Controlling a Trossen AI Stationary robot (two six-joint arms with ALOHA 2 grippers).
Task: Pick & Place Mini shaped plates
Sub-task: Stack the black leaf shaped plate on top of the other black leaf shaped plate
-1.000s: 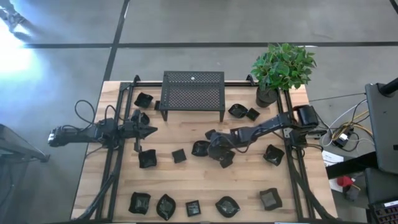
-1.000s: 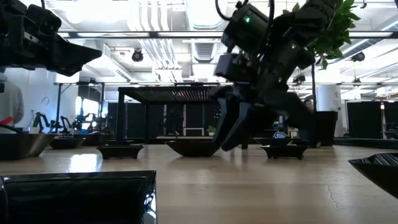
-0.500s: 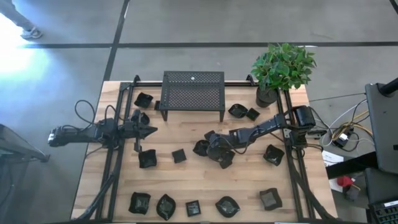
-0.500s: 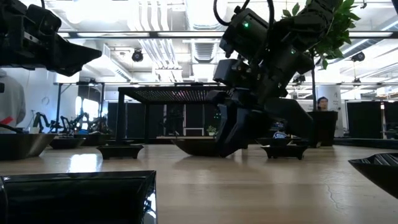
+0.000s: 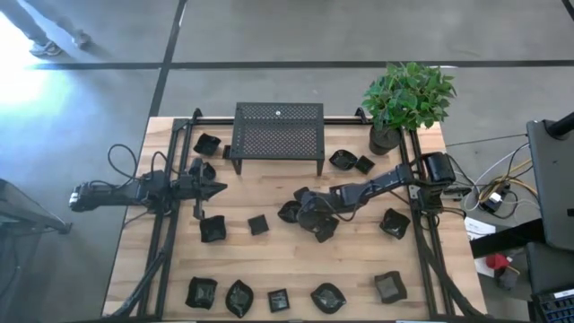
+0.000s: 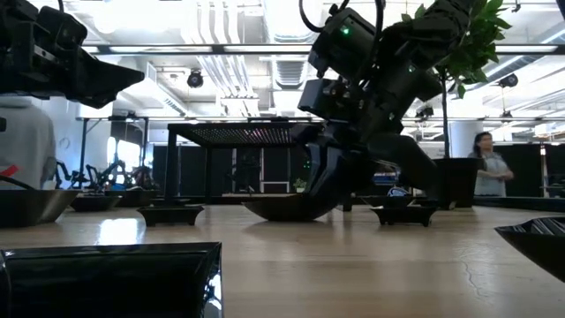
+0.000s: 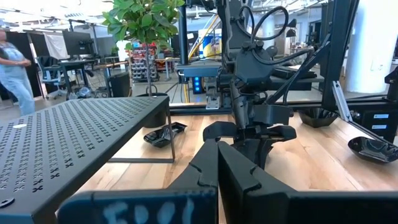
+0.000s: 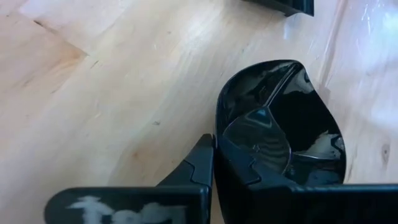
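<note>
Several mini shaped plates, small glossy black dishes, lie scattered over the wooden table [image 5: 269, 260]. My right gripper [image 5: 294, 213] reaches out low over the table's middle and is shut on one rounded plate [image 8: 280, 124], which also shows in the high view [image 5: 287, 213] and the low view [image 6: 275, 210]. A second plate [image 5: 325, 230] lies under that arm. My left gripper [image 5: 221, 188] hangs shut above the table's left side, holding nothing. My right gripper pinches the rounded plate's rim [image 8: 219, 127] on the side facing the arm. One finger [image 8: 198, 163] is outside the dish and the other [image 8: 249, 171] inside it. The fingers slant down from the table's right. The plate's underside [image 6: 278, 215] rests on the table.
A black perforated stand [image 5: 278, 136] stands at the far middle, with a potted plant [image 5: 405, 99] at the far right. More plates sit near the stand [image 5: 208, 144] [image 5: 343, 160], mid-table [image 5: 258, 224] [image 5: 395, 222], and along the near edge [image 5: 278, 301]. A person walks in the room behind [image 6: 487, 168].
My right gripper has moved slightly toward the table's left and has shut its open fingers on the rounded plate's rim. The plate has shifted slightly toward the table's right.
</note>
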